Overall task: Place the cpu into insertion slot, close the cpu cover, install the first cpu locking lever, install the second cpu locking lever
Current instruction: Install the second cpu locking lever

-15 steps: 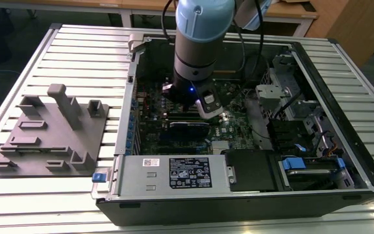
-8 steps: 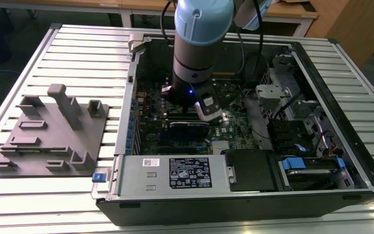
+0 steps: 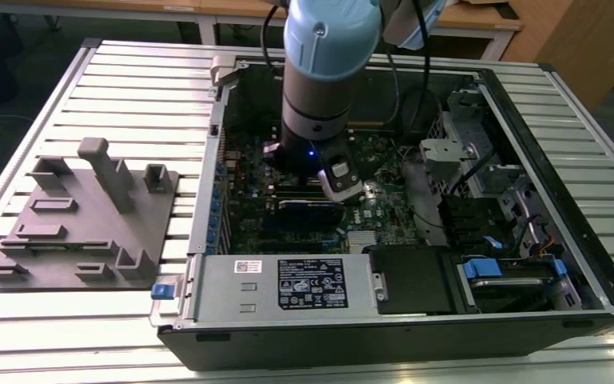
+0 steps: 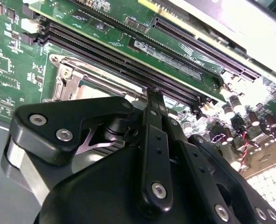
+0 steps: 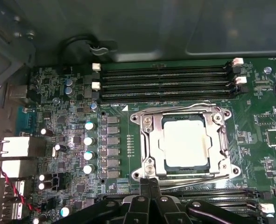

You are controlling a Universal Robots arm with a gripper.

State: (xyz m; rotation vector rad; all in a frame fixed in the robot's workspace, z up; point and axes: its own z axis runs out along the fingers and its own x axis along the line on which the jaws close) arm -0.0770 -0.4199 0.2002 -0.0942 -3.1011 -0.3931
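Note:
In the first wrist view the cpu (image 5: 184,142), a pale silver square, lies in the insertion slot (image 5: 224,156) on the green board. The cpu cover (image 5: 151,140), a silver frame, lies flat around it. One wire locking lever (image 5: 194,105) runs along the side by the memory slots, another (image 5: 198,181) along the opposite side. My gripper (image 5: 150,184) is shut, its black fingertips pressed together at the socket's corner beside that second lever; nothing shows between them. In the second wrist view the gripper (image 4: 154,93) points down at the socket's edge (image 4: 65,81). The arm (image 3: 323,80) stands over the motherboard.
The open computer case (image 3: 563,104) encloses the board, with a power supply (image 3: 285,284) at the front and drive bays (image 3: 510,276) on the exterior view's right. Black memory slots (image 5: 166,81) flank the socket. A grey fixture plate (image 3: 83,224) lies on the slatted table.

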